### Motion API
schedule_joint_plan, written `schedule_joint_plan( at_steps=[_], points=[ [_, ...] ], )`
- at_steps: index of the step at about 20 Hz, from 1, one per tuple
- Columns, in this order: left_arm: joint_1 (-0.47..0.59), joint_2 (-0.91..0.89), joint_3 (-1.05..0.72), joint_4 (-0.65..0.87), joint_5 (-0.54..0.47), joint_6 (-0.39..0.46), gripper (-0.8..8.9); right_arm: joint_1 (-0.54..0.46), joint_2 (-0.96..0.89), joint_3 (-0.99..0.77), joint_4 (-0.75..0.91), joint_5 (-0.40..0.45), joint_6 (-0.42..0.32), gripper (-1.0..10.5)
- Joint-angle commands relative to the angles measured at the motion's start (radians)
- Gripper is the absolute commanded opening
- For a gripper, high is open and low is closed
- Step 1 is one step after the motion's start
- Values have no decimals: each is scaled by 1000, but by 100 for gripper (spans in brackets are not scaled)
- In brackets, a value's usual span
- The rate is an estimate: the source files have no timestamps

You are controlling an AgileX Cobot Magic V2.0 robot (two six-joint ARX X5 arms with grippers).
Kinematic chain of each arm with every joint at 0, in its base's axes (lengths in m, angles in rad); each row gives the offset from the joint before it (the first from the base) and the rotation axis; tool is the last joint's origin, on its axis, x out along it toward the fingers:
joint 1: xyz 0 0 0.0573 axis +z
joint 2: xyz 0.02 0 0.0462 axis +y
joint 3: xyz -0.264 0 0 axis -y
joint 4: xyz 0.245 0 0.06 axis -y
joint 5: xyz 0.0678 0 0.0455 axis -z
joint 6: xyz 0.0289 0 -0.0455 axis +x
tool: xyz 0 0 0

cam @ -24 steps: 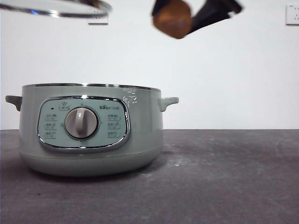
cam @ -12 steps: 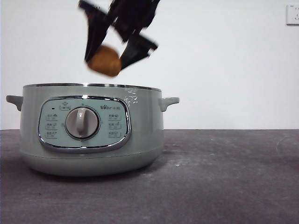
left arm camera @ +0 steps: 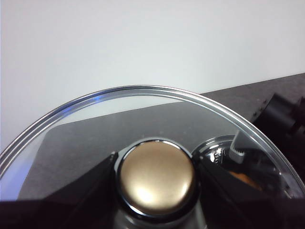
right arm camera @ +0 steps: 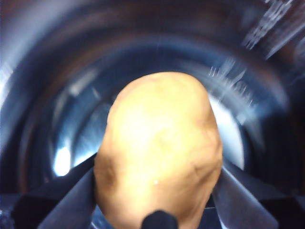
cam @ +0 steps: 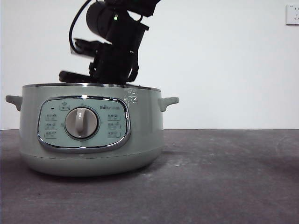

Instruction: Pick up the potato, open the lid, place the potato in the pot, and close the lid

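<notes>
The sage-green pot [cam: 140, 135] stands open on the left of the dark table. My right arm [cam: 114, 56] reaches down into it from above; its jaws are below the rim and hidden in the front view. In the right wrist view my right gripper [right arm camera: 157, 195] is shut on the orange-brown potato [right arm camera: 159, 143], held inside the pot's shiny bowl [right arm camera: 57, 95]. My left gripper [left arm camera: 156, 195] is shut on the round knob [left arm camera: 156, 177] of the glass lid [left arm camera: 143, 89] and holds it in the air, out of the front view.
The dark table [cam: 224, 177] stretches to the right of the pot. A white wall stands behind, with a socket [cam: 292, 14] at the top right. Through the lid glass, part of the right arm [left arm camera: 281, 114] shows.
My right gripper has come left and down with the potato, from above the pot to inside it. The lid has left the front view's top left corner.
</notes>
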Motion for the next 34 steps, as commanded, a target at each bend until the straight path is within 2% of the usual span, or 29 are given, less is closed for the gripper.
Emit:
schedule_joint_plan(
  at_steps=[1,2,3,4,5,10,16,20,24,31,34],
  points=[
    [-2,-9,12,39,-1,12,-8,3,18,-1,-1,3,-16,70],
    [-2,-9,12,34,-1,12,-8,3,18,-1,-1,3,-15,190],
    [-2,-9,12,26,-1,12,-8,3,18,-1,-3,6,-10,358],
    [-2,-8,12,21,-1,11,-8,2,18,-1,-4,14,-6,467],
    [-2,-8,12,17,-1,12,-8,3,18,-1,-2,35,-4,525],
    [-2,-8,12,17,0,11,-8,6,-26,0,8,35,5,536],
    [-2,63,12,76,23,4,-8,-14,-314,0,-118,240,32,534],
    [-2,261,12,175,210,-23,-8,-67,-578,0,-238,241,79,532],
    [-2,474,12,300,329,-34,-8,-79,-755,0,-310,242,95,532],
    [-15,740,12,512,407,-82,-8,-78,-936,0,-416,248,122,532],
    [-17,785,12,545,407,-98,-8,-78,-960,0,-451,319,132,532]
  ],
)
